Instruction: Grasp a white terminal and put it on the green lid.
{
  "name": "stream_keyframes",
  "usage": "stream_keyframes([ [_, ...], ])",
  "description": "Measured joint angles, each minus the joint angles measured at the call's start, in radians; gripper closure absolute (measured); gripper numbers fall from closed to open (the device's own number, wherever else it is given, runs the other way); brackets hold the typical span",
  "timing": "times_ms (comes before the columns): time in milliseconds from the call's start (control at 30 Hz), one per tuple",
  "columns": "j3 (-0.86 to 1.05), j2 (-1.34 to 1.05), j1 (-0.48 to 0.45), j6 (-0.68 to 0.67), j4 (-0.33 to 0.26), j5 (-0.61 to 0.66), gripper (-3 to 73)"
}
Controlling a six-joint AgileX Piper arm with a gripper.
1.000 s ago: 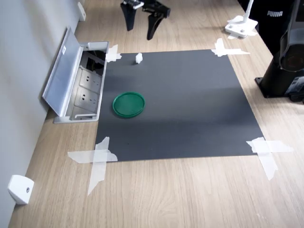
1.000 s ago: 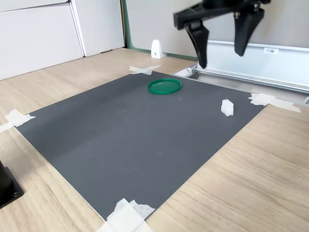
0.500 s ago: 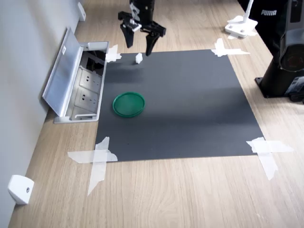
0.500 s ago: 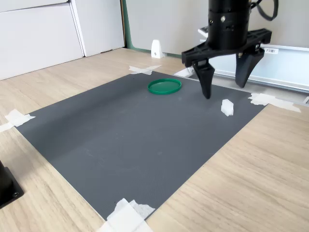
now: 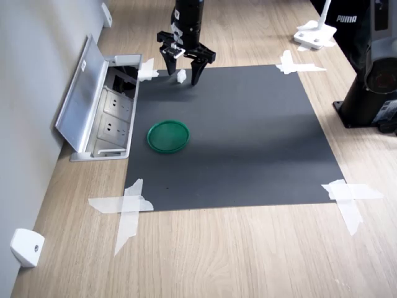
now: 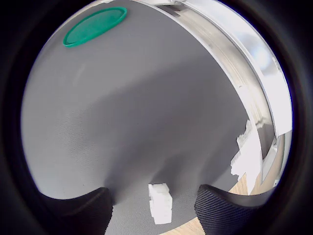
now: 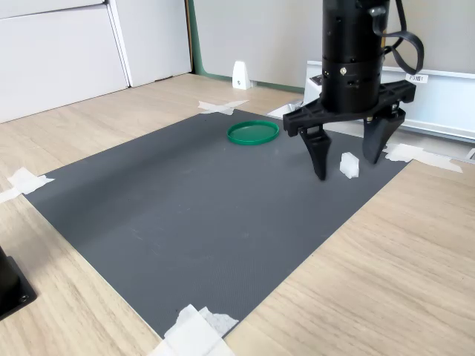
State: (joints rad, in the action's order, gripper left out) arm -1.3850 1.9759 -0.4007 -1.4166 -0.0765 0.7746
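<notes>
The white terminal (image 5: 181,76) (image 7: 348,165) (image 6: 160,202) is a tiny white block lying on the black mat near its far edge in the first exterior view. My gripper (image 5: 183,77) (image 7: 346,167) (image 6: 154,208) is open and straddles it, one finger on each side, tips close to the mat and not touching the block. The green lid (image 5: 168,136) (image 7: 253,132) (image 6: 94,26) is a flat round dark-green disc lying on the mat, well apart from the gripper.
A black mat (image 5: 248,143) is taped at its corners to the wooden table. An open metal socket box (image 5: 102,112) sits beside the mat's left edge in the first exterior view. A white wedge-shaped piece (image 5: 26,247) and a black stand base (image 5: 372,93) are on the table.
The open gripper has come down from above the table to the mat and now brackets the white terminal. The terminal and the lid have not moved.
</notes>
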Motion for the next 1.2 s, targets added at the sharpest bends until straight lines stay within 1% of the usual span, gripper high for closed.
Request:
stream_keyframes([
  [167, 0.0, 0.001, 0.0, 0.011, 0.003, 0.002, 1.4],
  [233, 0.0, 0.001, 0.0, 0.012, 0.003, 0.008, 5.5],
  [267, 0.0, 0.001, 0.0, 0.012, 0.003, 0.01, 8.8],
  [367, 0.0, 0.002, 0.0, 0.014, 0.004, 0.007, 23.3],
  [467, 0.0, 0.003, 0.0, 0.031, 0.004, 0.005, 44.6],
  [533, 0.0, 0.003, 0.0, 0.052, 0.004, 0.003, 57.5],
  [567, 0.0, 0.003, 0.0, 0.068, 0.004, 0.003, 60.6],
  [733, 0.0, -0.003, 0.0, 0.163, 0.008, 0.01, 60.9],
  [833, 0.0, -0.038, 0.0, 0.216, 0.005, 0.049, 60.9],
  [1000, 0.0, -0.159, 0.008, 0.289, -0.016, 0.118, 60.9],
  [1133, 0.0, -0.247, 0.064, 0.386, -0.002, 0.189, 60.9],
  [1200, 0.0, -0.274, 0.12, 0.441, 0.008, 0.228, 60.9],
])
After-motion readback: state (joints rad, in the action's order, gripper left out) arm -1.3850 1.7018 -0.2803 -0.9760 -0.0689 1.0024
